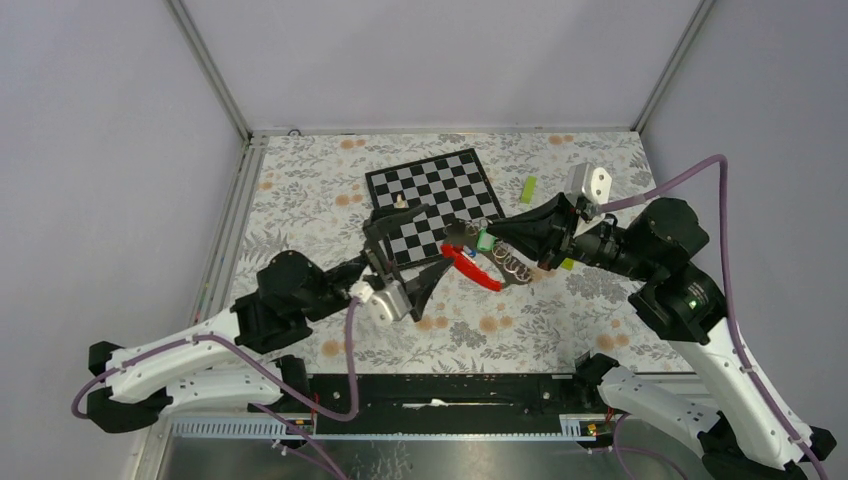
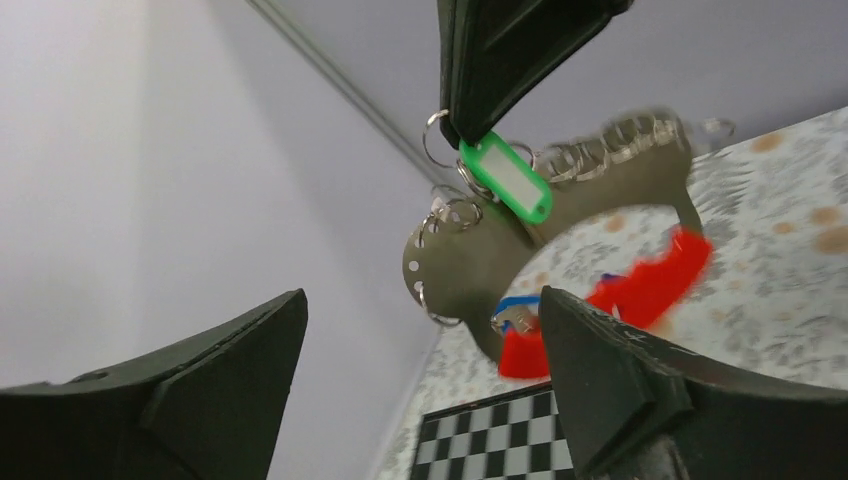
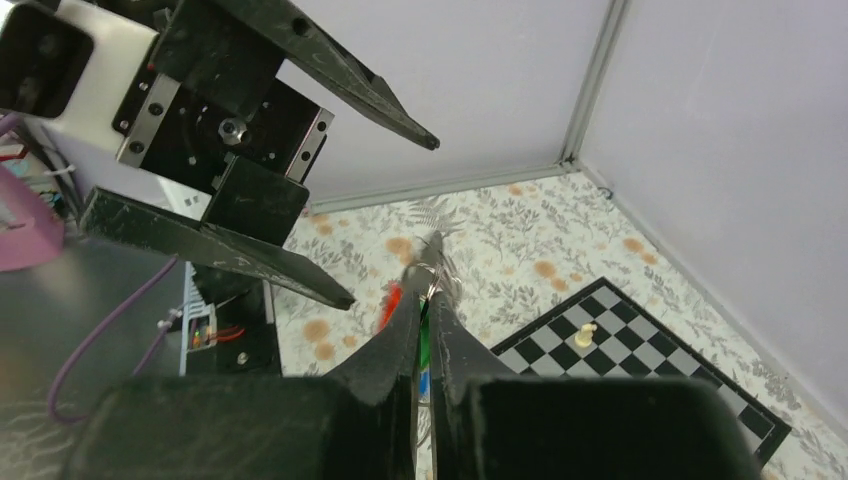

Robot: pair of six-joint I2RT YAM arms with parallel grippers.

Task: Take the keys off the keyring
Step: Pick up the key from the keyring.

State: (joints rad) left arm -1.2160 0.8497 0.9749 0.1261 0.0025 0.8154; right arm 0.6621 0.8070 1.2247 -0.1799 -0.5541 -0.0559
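Held in mid-air above the floral table [image 1: 300, 200], pinched between the closed fingers of the right gripper [image 2: 462, 130]: the keyring [image 2: 437, 135], with green tag [image 2: 505, 177], red strap [image 2: 650, 285] and keys [image 2: 515, 318] dangling below. Just beside, the left gripper [image 2: 422, 300], fingers spread wide apart, gripping nothing.

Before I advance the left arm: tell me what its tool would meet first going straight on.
Probably the keyring dangling from the shut right tool. It sits mostly in line with the right-hand finger of the open left tool. Depth is unclear.
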